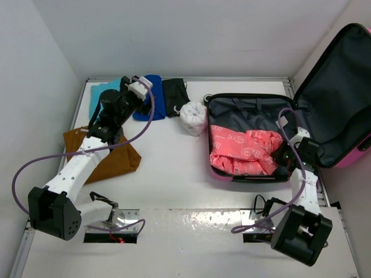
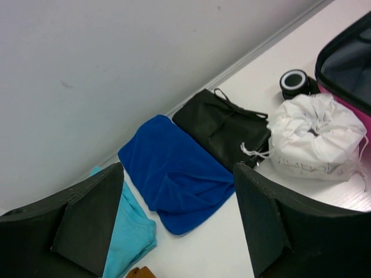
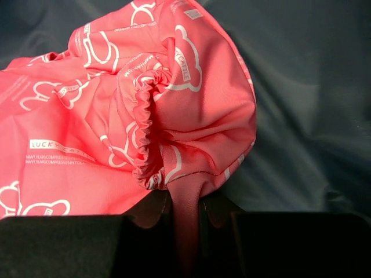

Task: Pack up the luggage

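The luggage (image 1: 243, 178), a pink suitcase, lies open at the right with its lid propped up and its dark grey lining (image 3: 307, 87) showing. A coral pink drawstring bag (image 1: 243, 150) with white print lies inside it. My right gripper (image 1: 288, 156) is at the bag's right end. In the right wrist view the gripper (image 3: 185, 214) is shut on a pinched fold of that bag (image 3: 116, 104). My left gripper (image 1: 134, 87) hovers at the back left, open and holding nothing (image 2: 179, 214). A folded dark blue cloth (image 2: 174, 174) lies below and ahead of it.
Along the back wall lie a light blue cloth (image 2: 130, 231), the dark blue cloth (image 1: 152, 98), a black pouch (image 2: 223, 127) and a white drawstring bag (image 2: 319, 139). A black ring-shaped thing (image 2: 294, 82) sits by the suitcase corner. A brown cloth (image 1: 113, 159) lies under the left arm.
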Robot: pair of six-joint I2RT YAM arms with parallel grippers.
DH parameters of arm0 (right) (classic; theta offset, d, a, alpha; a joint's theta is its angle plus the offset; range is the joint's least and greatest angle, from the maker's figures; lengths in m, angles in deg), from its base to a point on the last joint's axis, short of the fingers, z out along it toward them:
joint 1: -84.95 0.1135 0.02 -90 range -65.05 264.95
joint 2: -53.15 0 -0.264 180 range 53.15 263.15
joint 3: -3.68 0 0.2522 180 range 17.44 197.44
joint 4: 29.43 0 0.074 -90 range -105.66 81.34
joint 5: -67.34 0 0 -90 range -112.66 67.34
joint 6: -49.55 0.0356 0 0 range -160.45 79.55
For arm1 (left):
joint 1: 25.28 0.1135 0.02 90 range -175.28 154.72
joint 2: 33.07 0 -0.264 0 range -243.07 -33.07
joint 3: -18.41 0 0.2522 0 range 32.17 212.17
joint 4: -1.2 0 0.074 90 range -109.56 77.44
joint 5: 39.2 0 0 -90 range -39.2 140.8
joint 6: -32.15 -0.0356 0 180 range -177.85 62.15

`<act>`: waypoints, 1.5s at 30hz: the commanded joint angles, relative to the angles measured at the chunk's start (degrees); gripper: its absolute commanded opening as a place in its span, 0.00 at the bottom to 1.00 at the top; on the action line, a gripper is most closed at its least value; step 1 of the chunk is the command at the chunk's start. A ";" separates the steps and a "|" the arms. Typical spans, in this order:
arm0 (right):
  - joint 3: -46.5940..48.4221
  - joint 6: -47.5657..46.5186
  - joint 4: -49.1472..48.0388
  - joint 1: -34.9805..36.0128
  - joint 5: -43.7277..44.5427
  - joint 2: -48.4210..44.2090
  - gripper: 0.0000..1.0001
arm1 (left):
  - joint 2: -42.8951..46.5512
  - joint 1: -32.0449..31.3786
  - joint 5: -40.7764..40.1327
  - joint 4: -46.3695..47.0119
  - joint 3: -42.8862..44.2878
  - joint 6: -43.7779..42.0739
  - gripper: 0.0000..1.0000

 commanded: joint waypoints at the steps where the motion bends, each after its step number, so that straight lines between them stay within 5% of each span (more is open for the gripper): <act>1: 1.51 -8.76 -4.77 -5.26 0.28 2.11 0.00 | 0.00 0.63 -1.13 0.80 -0.96 -0.43 0.81; 10: 4.42 -15.35 -11.45 -10.81 -5.26 7.13 0.00 | 0.00 1.16 -1.66 0.18 -3.59 -1.49 0.81; 13: 6.78 -15.79 -12.16 -10.81 -7.98 11.85 0.16 | 0.00 1.16 -1.66 0.18 -4.12 -1.49 0.82; 17: 10.47 -15.01 -10.50 -10.81 -10.53 14.42 0.58 | 0.00 2.47 -1.66 -0.51 -4.65 -0.09 0.85; 24: 15.49 -8.80 -5.22 -10.46 -17.92 7.23 0.76 | 0.53 5.46 -4.46 -6.13 -2.11 9.05 0.91; 29: 17.95 -3.33 -6.80 -5.91 -22.05 2.30 0.76 | 1.06 7.66 -8.41 -13.51 -1.40 13.88 0.91; 34: 16.90 -3.74 -0.33 1.57 -27.41 3.09 0.36 | 2.11 8.97 -11.06 -19.76 -2.45 17.84 0.90; 38: 14.62 -7.00 6.89 7.20 -24.80 5.37 0.18 | 3.51 9.60 -11.06 -22.04 -3.07 18.99 0.86; 42: 11.19 -9.64 9.55 9.76 -14.80 8.53 0.20 | 1.77 9.60 -16.67 -27.57 -3.07 20.99 0.86; 45: 11.80 -10.35 10.43 13.18 -0.40 13.45 0.38 | -2.37 9.60 -24.75 -36.53 0.35 25.32 0.87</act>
